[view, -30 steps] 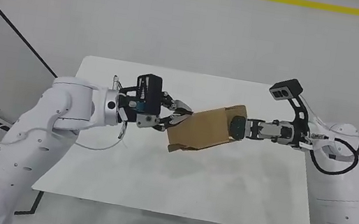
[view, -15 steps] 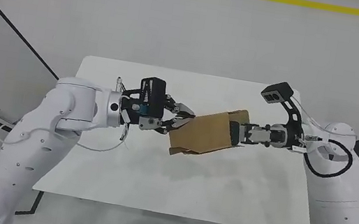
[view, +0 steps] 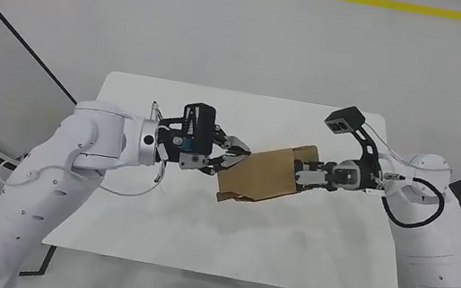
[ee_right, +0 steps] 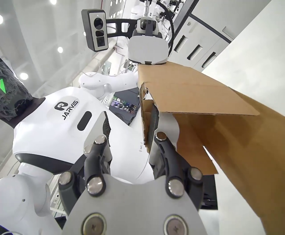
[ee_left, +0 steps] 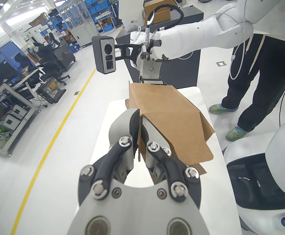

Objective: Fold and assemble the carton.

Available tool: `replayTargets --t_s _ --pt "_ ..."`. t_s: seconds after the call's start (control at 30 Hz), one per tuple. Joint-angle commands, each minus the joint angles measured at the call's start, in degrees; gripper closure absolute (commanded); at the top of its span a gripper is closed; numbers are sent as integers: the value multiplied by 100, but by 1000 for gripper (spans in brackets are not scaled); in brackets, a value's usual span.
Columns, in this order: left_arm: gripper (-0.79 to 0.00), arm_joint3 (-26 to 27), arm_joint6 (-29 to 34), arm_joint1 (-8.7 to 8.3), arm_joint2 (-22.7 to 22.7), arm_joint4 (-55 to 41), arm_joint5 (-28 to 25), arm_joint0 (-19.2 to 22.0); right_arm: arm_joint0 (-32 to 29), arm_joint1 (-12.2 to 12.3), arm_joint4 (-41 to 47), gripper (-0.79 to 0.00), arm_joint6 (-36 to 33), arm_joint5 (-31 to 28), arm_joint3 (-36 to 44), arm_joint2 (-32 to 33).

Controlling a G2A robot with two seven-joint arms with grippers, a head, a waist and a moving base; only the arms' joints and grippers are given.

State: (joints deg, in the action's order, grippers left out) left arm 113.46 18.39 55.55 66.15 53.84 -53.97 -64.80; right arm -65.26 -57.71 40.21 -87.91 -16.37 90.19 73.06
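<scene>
The brown cardboard carton is over the middle of the white surface, between the two hands, and in the top view it lies slanted, with its right end a little farther from the robot. It is partly opened into a tube and loose flaps hang from both ends. I cannot tell if the lowest flap touches the surface. The left hand is at the left end of the carton. In the left wrist view this hand is narrow, with its two fingers pressed on both sides of one thin cardboard edge of the carton, so it holds the carton there. The right hand is at the opposite end. In the right wrist view the right hand is wider: a flap of the carton stands between its fingers, one finger lies against the flap, and the other finger is apart from it with a clear gap.
</scene>
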Motion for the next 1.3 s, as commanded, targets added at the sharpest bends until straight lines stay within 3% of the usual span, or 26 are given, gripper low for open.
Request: replayTargets --t_s 0.0,0.1,0.33,0.67,0.77,0.9,0.93,0.97,1.0,1.27 --pt "0 9 19 -2 -14 -11 -8 3 13 0 -26 -326 5 -5 -6 -42" --pt "0 12 44 -5 -27 -26 -11 13 33 -3 -44 -277 12 -12 -25 -97" --pt "0 9 135 -10 -80 -104 -48 66 93 -6 -43 -268 36 -36 -47 -197" --pt "0 -17 296 -17 -162 -204 -21 136 156 -7 -119 -188 97 -96 -100 -337" --pt "0 -19 335 -21 -174 -228 0 142 159 -7 -127 0 133 -133 -130 -374" --pt "0 -16 362 -26 -179 -253 37 140 161 -7 -136 0 171 -171 -176 -411" --pt "-114 -14 365 -28 -179 -257 39 140 160 -6 -133 0 173 -173 -186 -420" --pt "-357 -13 367 -29 -180 -259 41 140 159 -6 -127 0 178 -178 -197 -424" --pt "-785 -11 368 -30 -181 -262 43 141 156 -5 -113 0 181 -181 -210 -428" --pt "-785 62 159 -31 -88 -288 183 131 96 5 184 0 194 -194 -358 -349"
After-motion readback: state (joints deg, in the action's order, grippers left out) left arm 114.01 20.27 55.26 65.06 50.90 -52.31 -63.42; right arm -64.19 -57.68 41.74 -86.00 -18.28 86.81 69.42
